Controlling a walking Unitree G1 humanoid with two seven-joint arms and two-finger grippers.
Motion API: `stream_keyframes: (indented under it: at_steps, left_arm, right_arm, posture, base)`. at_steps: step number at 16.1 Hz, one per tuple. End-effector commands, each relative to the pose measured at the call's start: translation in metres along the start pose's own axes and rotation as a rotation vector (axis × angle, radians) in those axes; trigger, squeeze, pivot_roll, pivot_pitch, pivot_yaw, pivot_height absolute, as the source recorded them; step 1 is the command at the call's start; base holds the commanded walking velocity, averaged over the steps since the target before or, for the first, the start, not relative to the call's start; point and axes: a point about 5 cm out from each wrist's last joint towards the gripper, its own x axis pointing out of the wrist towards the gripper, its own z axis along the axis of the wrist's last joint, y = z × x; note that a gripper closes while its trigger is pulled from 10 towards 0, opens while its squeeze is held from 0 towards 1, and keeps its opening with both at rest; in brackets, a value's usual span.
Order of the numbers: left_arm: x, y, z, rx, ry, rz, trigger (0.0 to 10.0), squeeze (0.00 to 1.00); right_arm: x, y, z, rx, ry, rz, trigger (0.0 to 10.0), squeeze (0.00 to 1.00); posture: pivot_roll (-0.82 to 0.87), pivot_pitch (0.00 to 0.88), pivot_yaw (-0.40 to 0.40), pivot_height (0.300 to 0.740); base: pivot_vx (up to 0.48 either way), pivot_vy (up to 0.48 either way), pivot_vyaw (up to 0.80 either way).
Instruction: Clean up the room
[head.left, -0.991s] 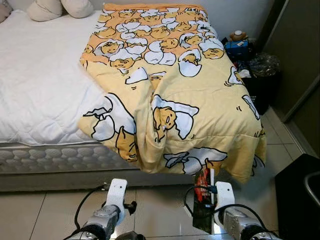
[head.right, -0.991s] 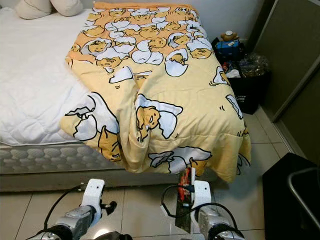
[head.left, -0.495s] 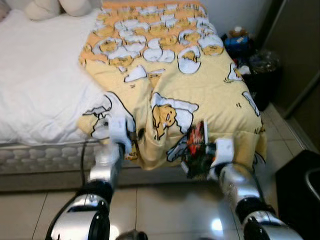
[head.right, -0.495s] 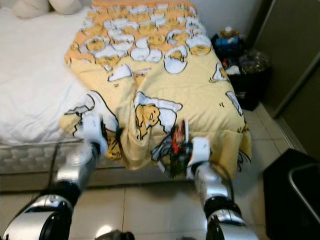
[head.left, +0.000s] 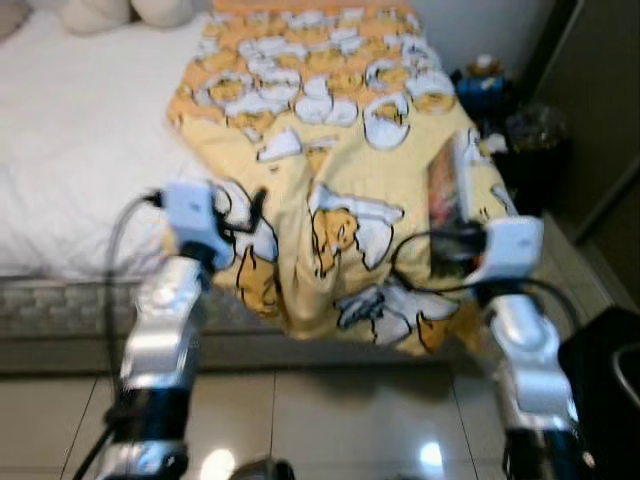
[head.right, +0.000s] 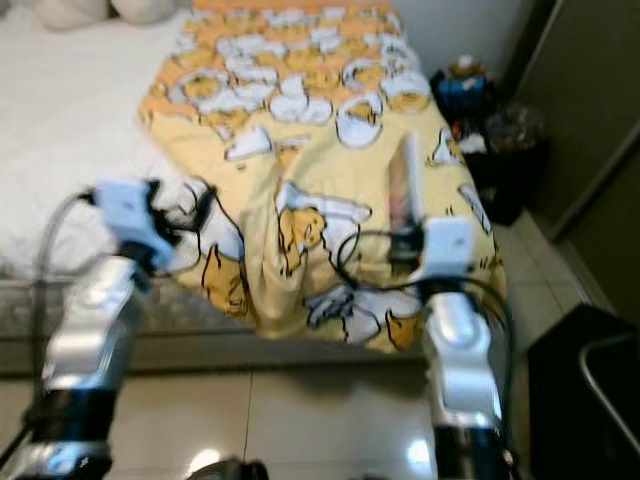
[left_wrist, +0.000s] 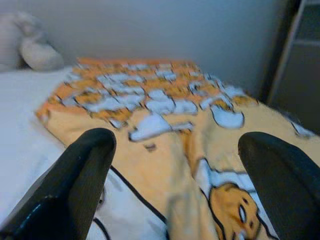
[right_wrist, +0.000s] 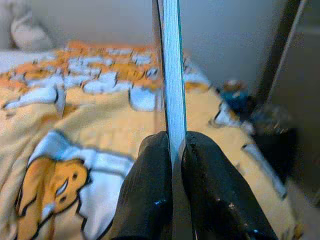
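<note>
My right gripper (right_wrist: 172, 150) has its fingers (right_wrist: 150, 185) clenched on a thin flat packet (right_wrist: 170, 75), which my right wrist view shows edge-on and upright; from the head it is a blurred strip (head.left: 447, 190) raised over the yellow blanket (head.left: 330, 130), near that blanket's right edge. My left gripper (left_wrist: 180, 165) hangs spread and holding nothing above the blanket's left side, beside the white mattress (head.left: 70, 150). Right of the blanket a dark bin (head.left: 525, 150) holds clutter I cannot make out. A second ago both arms were low by the floor, the packet below the blanket's hanging hem; both are lifted now.
</note>
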Motion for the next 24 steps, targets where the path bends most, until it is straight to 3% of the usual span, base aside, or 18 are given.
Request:
stream_keyframes:
  at_steps: [1,3,4,8,17,20,24]
  left_arm:
    - [-0.007,-0.002,0.003,-0.02,0.006,-0.005,10.0,0.0]
    - [-0.029,-0.015,-0.004,-0.044,0.046,-0.016,10.0,0.0]
    - [-0.031,-0.018,-0.006,-0.051,0.058,-0.018,10.0,0.0]
    - [-0.014,-0.016,-0.011,-0.062,0.112,0.0,10.0,0.0]
    - [-0.018,-0.009,-0.023,-0.022,0.167,0.101,10.0,0.0]
    - [-0.02,-0.002,-0.028,-0.06,0.178,0.174,10.0,0.0]
    - [-0.022,0.002,-0.031,-0.048,0.184,0.208,10.0,0.0]
  right_arm:
    - [-0.01,0.0,0.0,0.026,-0.001,-0.003,0.0,0.0]
    - [-0.025,0.014,-0.007,0.088,0.022,0.045,0.0,0.0]
    - [-0.026,0.018,-0.007,0.098,0.026,0.056,0.0,0.0]
    - [-0.005,0.036,0.004,0.148,-0.008,0.119,0.0,0.0]
    - [-0.001,0.042,-0.014,0.177,0.077,0.15,0.0,0.0]
    - [0.0,0.04,-0.019,0.177,0.094,0.148,0.0,0.0]
    - [0.006,0.042,-0.019,0.166,0.095,0.166,0.0,0.0]
  posture:
    - [-0.13,0.0,0.033,0.74]
    - [-0.12,0.0,0.036,0.74]
    - [-0.12,0.0,0.036,0.74]
    - [-0.11,0.0,0.049,0.74]
    - [-0.1,0.0,0.046,0.74]
    - [-0.1,0.0,0.036,0.74]
    - [-0.08,0.0,0.025,0.74]
  base:
    - [0.0,0.0,0.0]
    - [0.0,0.0,0.0]
    - [0.0,0.0,0.0]
    - [0.0,0.385,0.0]
    - [0.0,0.48,0.0]
    - [0.0,0.48,0.0]
    - [0.0,0.48,0.19]
